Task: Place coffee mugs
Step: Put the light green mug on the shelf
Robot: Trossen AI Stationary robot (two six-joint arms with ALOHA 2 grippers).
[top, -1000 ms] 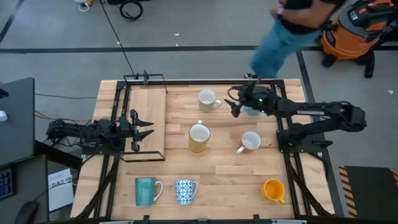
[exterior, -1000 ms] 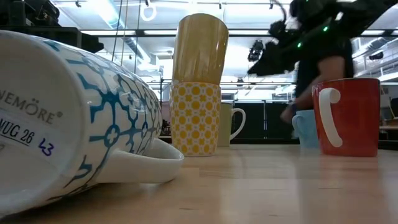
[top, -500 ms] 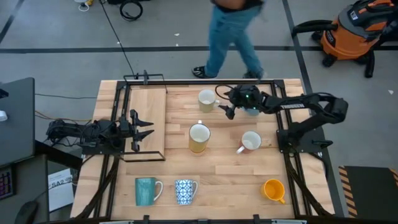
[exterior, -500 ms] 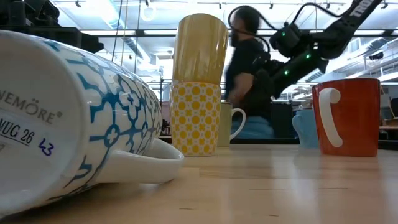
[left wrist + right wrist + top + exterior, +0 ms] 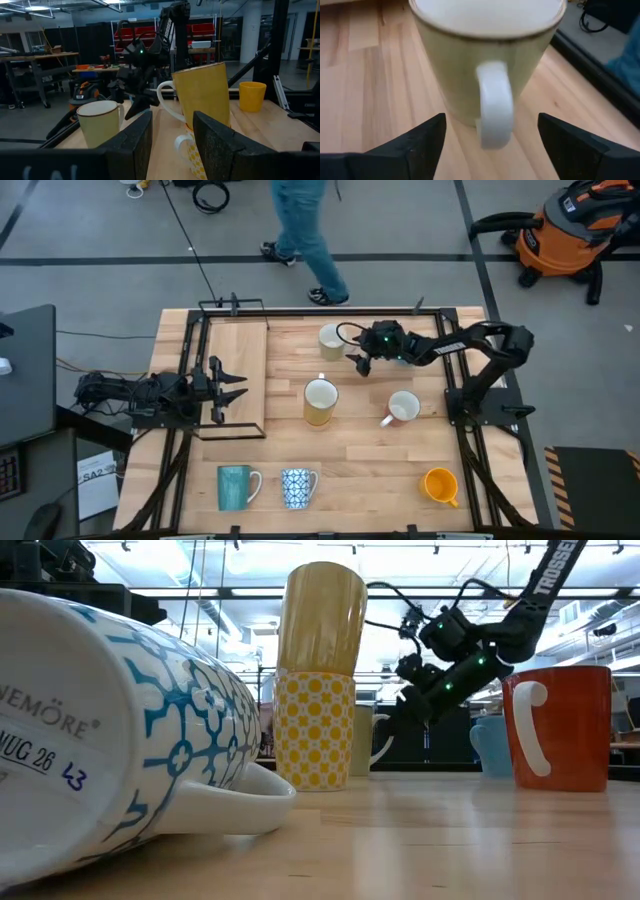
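My right gripper (image 5: pixel 358 363) is open at the far middle of the table. Its fingers stand on either side of the white handle (image 5: pixel 495 105) of an upright pale yellow mug (image 5: pixel 331 340) without touching it. A red mug (image 5: pixel 404 407) stands to the right of a yellow mug stacked on a yellow-patterned one (image 5: pixel 320 401). Along the near edge are a teal mug (image 5: pixel 235 486), a blue-and-white mug (image 5: pixel 120 730) lying on its side, and an orange mug (image 5: pixel 440 485). A light blue mug (image 5: pixel 490 745) is mostly hidden under the right arm in the high view. My left gripper (image 5: pixel 232 388) waits open at the left.
A person (image 5: pixel 300 230) walks on the floor beyond the table's far edge. A black metal frame (image 5: pixel 205 370) runs along the table's left part beside the left arm. Bare wood (image 5: pixel 360 455) lies between the middle mugs and the near row.
My right gripper has moved toward the table's left and down, away from the light blue mug and up to the pale yellow mug's handle. The person beyond the far edge has walked from right to left.
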